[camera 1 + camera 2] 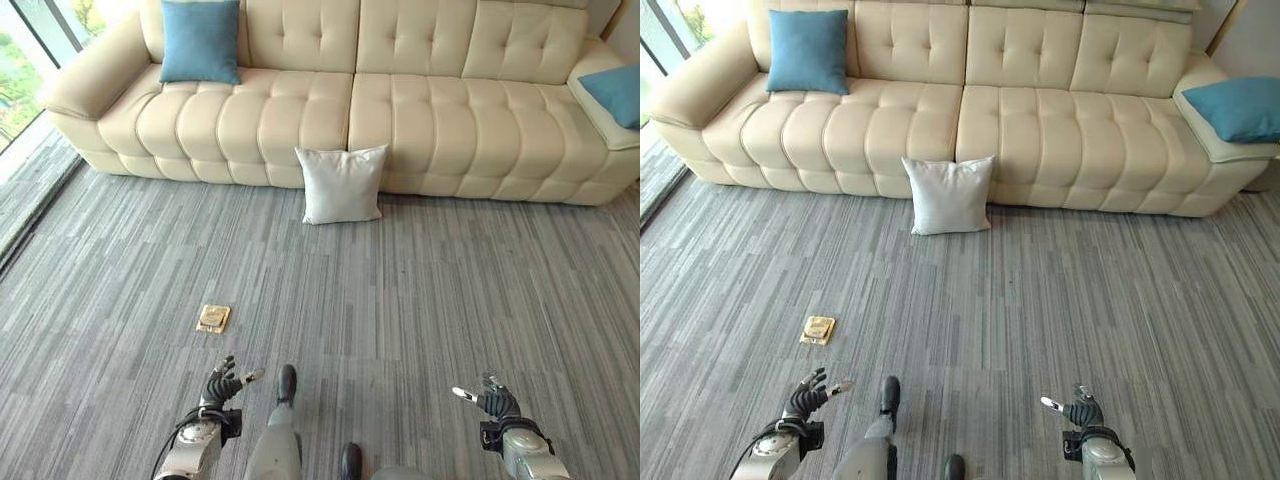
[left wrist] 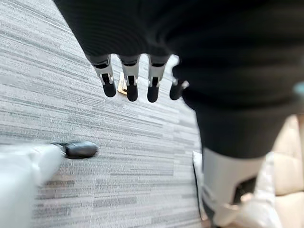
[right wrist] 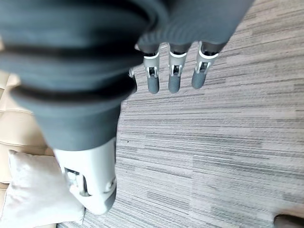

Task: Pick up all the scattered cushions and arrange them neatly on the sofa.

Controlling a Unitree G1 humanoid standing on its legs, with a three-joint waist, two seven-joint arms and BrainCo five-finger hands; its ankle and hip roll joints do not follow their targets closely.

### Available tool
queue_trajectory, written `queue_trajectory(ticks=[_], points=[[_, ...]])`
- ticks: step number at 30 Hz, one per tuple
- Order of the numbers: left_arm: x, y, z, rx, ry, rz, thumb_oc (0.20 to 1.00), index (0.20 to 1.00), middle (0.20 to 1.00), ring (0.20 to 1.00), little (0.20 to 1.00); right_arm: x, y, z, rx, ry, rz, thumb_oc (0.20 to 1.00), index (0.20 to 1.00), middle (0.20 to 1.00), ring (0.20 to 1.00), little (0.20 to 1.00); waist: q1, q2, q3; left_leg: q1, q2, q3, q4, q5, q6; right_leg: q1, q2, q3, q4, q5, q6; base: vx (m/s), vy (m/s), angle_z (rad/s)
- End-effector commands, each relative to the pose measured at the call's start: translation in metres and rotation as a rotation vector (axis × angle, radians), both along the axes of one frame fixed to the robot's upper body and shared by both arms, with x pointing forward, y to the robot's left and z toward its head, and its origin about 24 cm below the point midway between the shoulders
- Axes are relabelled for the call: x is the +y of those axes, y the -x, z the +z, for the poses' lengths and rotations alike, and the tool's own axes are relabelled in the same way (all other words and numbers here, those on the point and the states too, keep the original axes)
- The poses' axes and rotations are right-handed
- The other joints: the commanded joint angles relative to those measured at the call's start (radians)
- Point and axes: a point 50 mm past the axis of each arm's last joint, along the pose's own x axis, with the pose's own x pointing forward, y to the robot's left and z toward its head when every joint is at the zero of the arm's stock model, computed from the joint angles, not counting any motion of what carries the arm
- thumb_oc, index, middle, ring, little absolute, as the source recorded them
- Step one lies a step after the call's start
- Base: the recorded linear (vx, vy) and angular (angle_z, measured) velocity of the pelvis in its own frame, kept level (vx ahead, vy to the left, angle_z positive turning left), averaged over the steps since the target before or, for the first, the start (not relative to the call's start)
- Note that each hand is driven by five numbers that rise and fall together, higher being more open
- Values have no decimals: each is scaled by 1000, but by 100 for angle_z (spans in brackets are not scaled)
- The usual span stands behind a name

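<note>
A cream tufted sofa (image 1: 350, 90) runs along the far side of a grey striped carpet (image 1: 420, 290). One white cushion (image 1: 342, 184) stands upright on the carpet, leaning against the sofa's front near the middle seam. A blue cushion (image 1: 200, 40) sits on the sofa's left seat, propped against the backrest beside the armrest. A second blue cushion (image 1: 1238, 108) lies at the sofa's right end; the right eye view shows most of it, while the left eye view catches just its corner at the frame's edge. A small brass floor plate (image 1: 213, 318) is set into the carpet, well apart from the white cushion and nearer the left hand.

Both hands hang low over bare carpet, far from every cushion. The left hand (image 1: 224, 384) holds nothing, its fingers (image 2: 131, 84) straight and spread in its wrist view, with the plate partly visible past them. The right hand (image 1: 494, 399) is likewise empty, fingers (image 3: 174, 76) extended side by side. The right wrist view also catches the white cushion against the sofa base.
</note>
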Motion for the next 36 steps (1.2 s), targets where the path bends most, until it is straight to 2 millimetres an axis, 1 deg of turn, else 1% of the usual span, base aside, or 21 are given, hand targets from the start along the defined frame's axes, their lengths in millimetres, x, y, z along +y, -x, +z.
queue_trajectory(ticks=[1, 6, 9, 10, 11, 12, 13, 15, 17, 18, 21, 23, 26, 28, 29, 30, 31, 32, 34, 35, 36], points=[[8, -7, 12, -72, -31, 0, 1000, 1000, 1000, 1000, 1000, -11, -4, 12, -51, 51, 22, 1000, 1000, 1000, 1000, 1000, 34, 24, -30, 110, 6, 2, 8, 44, 2, -12, -71, 72, 35, -96, 109, 346, 211, -24], [9, -5, 10, -56, -47, -14, 1000, 1000, 1000, 1000, 1000, -6, -7, 12, -59, 50, 51, 1000, 1000, 1000, 1000, 1000, 35, 5, -63, 152, -17, 12, 30, 21, 23, -1, -111, 100, 60, -97, 138, 264, 166, -45], [14, -7, 13, -65, -60, -13, 1000, 1000, 1000, 1000, 1000, -1, -8, 9, -39, 49, 81, 1000, 1000, 1000, 1000, 1000, 42, -7, -67, 192, -34, 27, 47, -35, 56, -52, -134, 118, 215, -79, 171, 175, 147, -26], [16, -7, 14, -64, -66, -9, 1000, 1000, 1000, 1000, 1000, 2, -9, 9, -37, 47, 90, 1000, 1000, 1000, 1000, 1000, 41, -8, -60, 212, -40, 35, 48, -51, 69, -90, -139, 122, 296, -44, 188, 175, 192, -23], [19, -9, 16, -70, -83, -7, 1000, 1000, 1000, 1000, 1000, 4, -13, 11, -49, 45, 98, 1000, 1000, 1000, 1000, 1000, 32, 0, -47, 248, -40, 47, 44, -74, 87, -165, -143, 118, 433, 29, 217, 227, 192, -24], [21, -9, 17, -67, -92, -7, 1000, 1000, 1000, 1000, 1000, 6, -13, 10, -50, 34, 96, 1000, 1000, 1000, 1000, 1000, 24, 16, -36, 290, -35, 56, 31, -93, 94, -244, -150, 93, 514, 64, 214, 322, 165, -16], [22, -9, 17, -69, -92, -9, 1000, 1000, 1000, 1000, 1000, 5, -15, 11, -59, 34, 89, 1000, 1000, 1000, 1000, 1000, 13, 34, -25, 330, -28, 61, 20, -111, 96, -300, -161, 37, 485, 47, 194, 333, 74, -18], [23, -10, 18, -74, -98, -15, 1000, 1000, 1000, 1000, 1000, 4, -19, 14, -73, 39, 89, 1000, 1000, 1000, 1000, 1000, -2, 44, -14, 364, -23, 65, 16, -133, 87, -321, -169, -16, 379, 23, 184, 273, -31, -15], [23, -13, 21, -82, -115, -36, 1000, 1000, 1000, 1000, 1000, 2, -21, 16, -78, 43, 82, 1000, 1000, 1000, 1000, 1000, -16, 44, -7, 398, -25, 67, 11, -149, 77, -353, -179, -44, 243, 48, 191, 311, -108, -5], [23, -16, 25, -100, -123, -53, 1000, 1000, 1000, 1000, 1000, 1, -21, 17, -78, 44, 79, 1000, 1000, 1000, 1000, 1000, -31, 47, 3, 435, -20, 61, 8, -167, 64, -380, -179, -64, 126, 91, 207, 381, -157, 2], [23, -22, 29, -124, -126, -64, 1000, 1000, 1000, 1000, 1000, -1, -17, 15, -66, 47, 72, 1000, 1000, 1000, 1000, 1000, -47, 41, 1, 480, -17, 51, 8, -205, 45, -391, -185, -74, 34, 121, 225, 352, -188, 19], [23, -20, 28, -121, -122, -60, 1000, 1000, 1000, 1000, 1000, -2, -15, 13, -57, 43, 66, 1000, 1000, 1000, 1000, 1000, -49, 34, -5, 503, -16, 44, 12, -223, 40, -373, -186, -67, 41, 133, 217, 255, -135, 36], [17, -17, 23, -116, -75, -30, 1000, 1000, 1000, 1000, 1000, -7, -12, 14, -57, 47, 51, 1000, 1000, 1000, 1000, 1000, -65, 45, -25, 530, 22, 32, 33, -238, 18, -358, -181, -61, 95, 131, 190, 347, -199, 43], [11, -19, 21, -123, -31, -7, 1000, 1000, 1000, 1000, 1000, -11, -13, 16, -70, 43, 36, 1000, 1000, 1000, 1000, 1000, -74, 63, -36, 508, 55, 20, 95, -196, -7, -344, -162, -63, 113, 106, 164, 275, -213, 21], [7, -19, 19, -120, 0, 8, 1000, 1000, 1000, 1000, 1000, -12, -14, 16, -73, 36, 25, 1000, 1000, 1000, 1000, 1000, -75, 70, -31, 467, 75, 3, 203, -122, -33, -310, -140, -64, 117, 75, 133, 229, -200, 15], [7, -19, 19, -120, -1, 8, 1000, 1000, 1000, 1000, 1000, -12, -14, 16, -73, 35, 26, 1000, 1000, 1000, 1000, 1000, -77, 68, -34, 462, 72, 1, 202, -119, -32, -314, -143, -65, 116, 78, 133, 300, -275, 13], [6, -19, 18, -112, 7, -3, 1000, 1000, 1000, 1000, 1000, -13, -16, 18, -85, 35, 28, 1000, 1000, 1000, 1000, 1000, -66, 56, -21, 410, 69, -30, 325, -51, -39, -276, -128, -57, 113, 53, 103, 222, -205, 6], [6, -19, 18, -112, 10, -7, 1000, 1000, 1000, 1000, 1000, -14, -16, 19, -89, 38, 34, 1000, 1000, 1000, 1000, 1000, -61, 47, -17, 386, 64, -44, 380, -32, -37, -259, -125, -53, 109, 44, 92, 225, -206, -10], [7, -18, 17, -110, 7, -5, 1000, 1000, 1000, 1000, 1000, -14, -16, 20, -91, 39, 37, 1000, 1000, 1000, 1000, 1000, -55, 39, -12, 362, 60, -56, 433, -16, -37, -245, -121, -49, 105, 34, 83, 194, -143, -37], [7, -17, 16, -100, 8, 1, 1000, 1000, 1000, 1000, 1000, -16, -14, 19, -79, 45, 31, 1000, 1000, 1000, 1000, 1000, -42, 23, -6, 312, 55, -57, 471, -28, -23, -215, -127, -41, 95, 16, 77, 398, -170, -26], [7, -15, 14, -85, 4, 2, 1000, 1000, 1000, 1000, 1000, -18, -14, 19, -74, 51, 27, 1000, 1000, 1000, 1000, 1000, -29, 12, -1, 265, 44, -49, 413, -80, -5, -185, -132, -33, 78, 5, 84, 317, -100, -8]])
